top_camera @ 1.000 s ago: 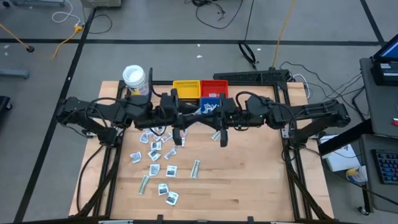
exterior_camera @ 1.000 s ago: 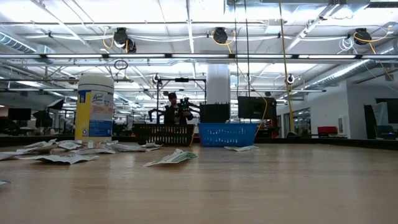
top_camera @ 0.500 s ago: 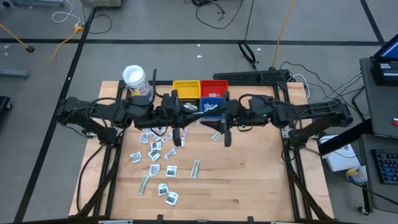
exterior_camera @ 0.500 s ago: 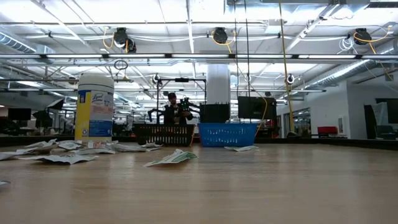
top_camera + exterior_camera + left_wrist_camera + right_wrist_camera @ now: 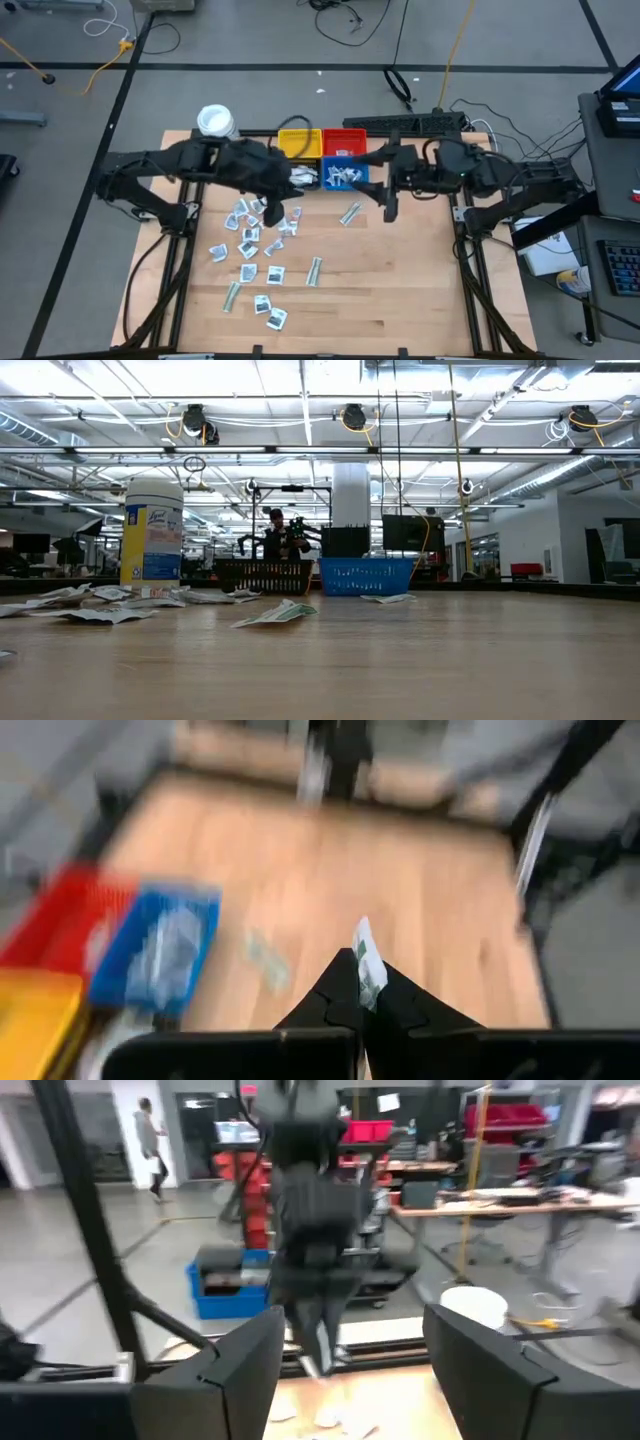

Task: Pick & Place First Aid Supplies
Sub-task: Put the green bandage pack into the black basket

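1. I am seeing the left end effector (image 5: pixel 362 1003) pinched fully shut on a small white packet (image 5: pixel 367 960) with dark marks; in the left wrist view the packet is standing on edge between the fingertips (image 5: pixel 335 985), its long axis running along the fingers and its free end pointing out past them.
2. From overhead, the left end effector (image 5: pixel 272 212) is hanging over the upper part of the scattered packets (image 5: pixel 252 250), just in front of the bins.
3. The right end effector (image 5: pixel 390 205) is hovering to the right of the blue bin (image 5: pixel 345 176), over bare table (image 5: pixel 400 290); in the right wrist view its two fingers (image 5: pixel 245 1370) are standing wide apart with nothing between them.
4. A long strip packet (image 5: pixel 349 214) is lying flat on the table just in front of the blue bin, its long axis slanted diagonally.
5. Another strip (image 5: pixel 314 270) is lying lower on the table, pointing roughly toward the bins, and a third strip (image 5: pixel 232 294) is sitting near the lower left of the scatter with a similar slant.
6. The blue bin is holding a pile of white packets; the yellow bin (image 5: pixel 299 144) and red bin (image 5: pixel 345 143) are sitting behind it.
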